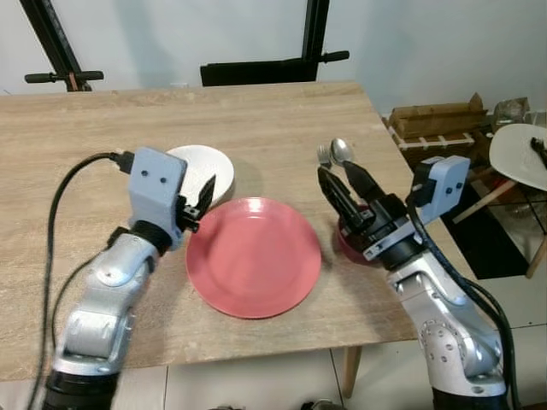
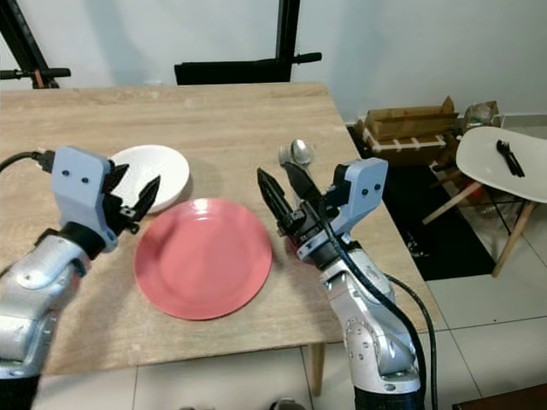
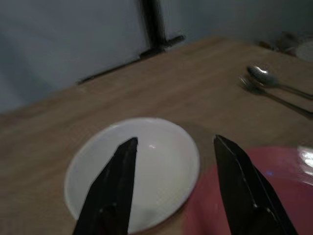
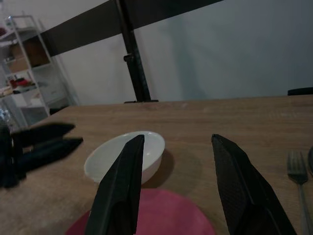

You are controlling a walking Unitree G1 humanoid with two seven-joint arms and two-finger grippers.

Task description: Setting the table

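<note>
A pink plate [image 1: 254,256] lies near the front edge of the wooden table [image 1: 256,120]. Behind it and to its left a white bowl [image 1: 205,169] touches its rim. A spoon [image 1: 342,151] and a fork [image 1: 324,155] lie side by side to the right of the bowl. My left gripper [image 1: 198,201] hovers open over the near edge of the bowl, as the left wrist view shows with the bowl [image 3: 151,166] between its fingers. My right gripper [image 1: 337,171] stands open and empty just right of the plate, pointing toward the cutlery. A small red dish [image 1: 348,245] is partly hidden under it.
Right of the table stand a cardboard box [image 1: 436,120] on a wooden rack and a white round side table [image 1: 521,154] with a black object on it. A black metal stand [image 1: 261,68] rises behind the table's far edge. The table's right edge runs close to my right arm.
</note>
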